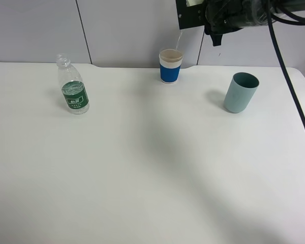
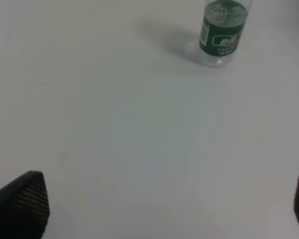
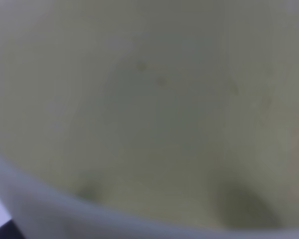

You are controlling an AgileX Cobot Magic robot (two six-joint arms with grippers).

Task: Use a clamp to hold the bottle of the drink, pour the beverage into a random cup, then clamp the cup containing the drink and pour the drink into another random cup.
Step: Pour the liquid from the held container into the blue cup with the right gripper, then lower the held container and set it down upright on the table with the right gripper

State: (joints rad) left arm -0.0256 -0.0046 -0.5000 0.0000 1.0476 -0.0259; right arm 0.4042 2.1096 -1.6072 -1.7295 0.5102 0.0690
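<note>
High at the back, my right gripper (image 1: 206, 18) is shut on the pale yellow-green cup (image 3: 154, 99), which fills the right wrist view; the exterior high view shows only a sliver of it at its top edge. A thin stream of clear beverage (image 1: 179, 39) falls from it into the white cup with a blue band (image 1: 171, 66) just below. The bottle (image 1: 73, 86) stands upright and uncapped at the back left, also seen as the bottle (image 2: 222, 32) in the left wrist view. My left gripper (image 2: 164, 209) hangs open over bare table, well short of the bottle.
A teal-blue tumbler (image 1: 240, 92) stands upright to the right of the white cup. The white table (image 1: 142, 168) ends at a grey panelled wall (image 1: 117, 30) behind the cups. Black cables (image 1: 290, 81) hang from the right arm past the tumbler.
</note>
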